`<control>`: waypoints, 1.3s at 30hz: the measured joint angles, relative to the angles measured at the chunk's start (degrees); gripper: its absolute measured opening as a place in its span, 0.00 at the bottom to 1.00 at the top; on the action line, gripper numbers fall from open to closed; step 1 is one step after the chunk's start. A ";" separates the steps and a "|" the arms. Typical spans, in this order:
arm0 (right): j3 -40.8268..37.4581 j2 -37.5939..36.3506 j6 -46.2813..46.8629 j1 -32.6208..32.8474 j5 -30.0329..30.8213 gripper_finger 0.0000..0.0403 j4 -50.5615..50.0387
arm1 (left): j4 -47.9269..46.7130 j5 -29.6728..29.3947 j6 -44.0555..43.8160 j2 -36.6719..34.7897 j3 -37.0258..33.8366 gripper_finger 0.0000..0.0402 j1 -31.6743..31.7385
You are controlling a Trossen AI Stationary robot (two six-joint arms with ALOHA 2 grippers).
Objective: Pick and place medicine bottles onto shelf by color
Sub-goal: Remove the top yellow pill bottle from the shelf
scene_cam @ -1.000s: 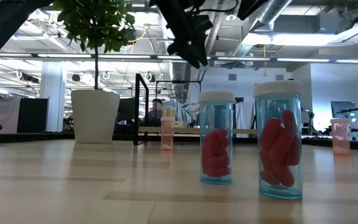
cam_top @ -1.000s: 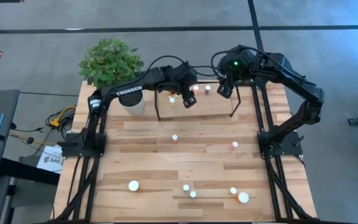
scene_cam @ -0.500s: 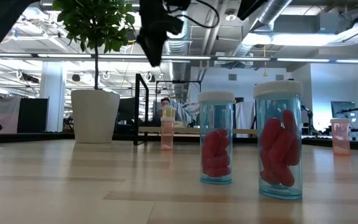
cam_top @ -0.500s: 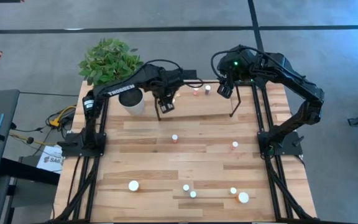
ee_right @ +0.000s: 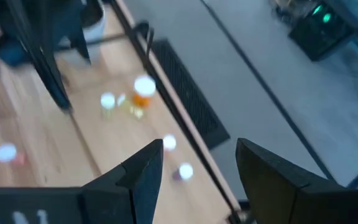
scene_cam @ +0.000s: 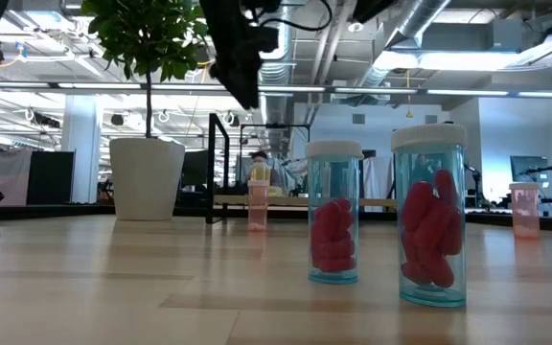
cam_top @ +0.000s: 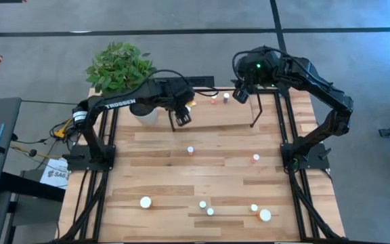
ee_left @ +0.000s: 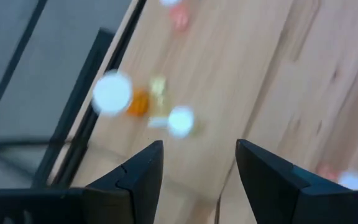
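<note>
The worktop (cam_top: 202,179) is pale wood planks on a black frame, standing on grey floor, with a leafy plant (cam_top: 119,66) in a white pot (cam_top: 145,112) at one far corner. The shelf (cam_top: 215,112) sits along the far edge.

The left end effector (cam_top: 181,118) hangs over the shelf's pot-side end, fingers apart with nothing between them (the left wrist view shows the gap clearly). Just ahead of it, an orange bottle (ee_left: 120,98) and a pale bottle (ee_left: 174,121) stand on the shelf board. The right end effector (cam_top: 239,95) hovers off the shelf's other end, fingers also spread and empty; two small bottles (cam_top: 219,99) stand just beside it.

Loose medicine bottles dot the worktop well away from both: two mid-table (cam_top: 190,150) and a cluster (cam_top: 210,211) near the front edge.

Only the low view shows the room: an open hall with ceiling pipes (scene_cam: 429,24), desks, and a person (scene_cam: 257,163) seated far back. It also shows two clear bottles (scene_cam: 430,214) full of red pills, which the high view reduces to white caps.
</note>
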 joint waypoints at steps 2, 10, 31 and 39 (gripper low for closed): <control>0.00 0.02 0.03 0.00 -0.36 0.56 2.64 | 5.65 0.97 -0.25 0.01 -1.82 0.47 -0.35; 0.00 0.03 3.00 -0.47 -1.86 0.56 5.71 | 8.24 -4.29 0.09 -0.63 -2.16 0.47 -1.09; -0.05 1.34 15.69 1.26 -6.82 0.56 7.62 | -14.23 -3.39 4.17 -11.37 -7.86 0.47 -3.01; 0.00 8.54 15.69 2.55 -5.23 0.56 7.14 | -4.07 -2.09 -4.80 -26.15 -24.93 0.47 -5.22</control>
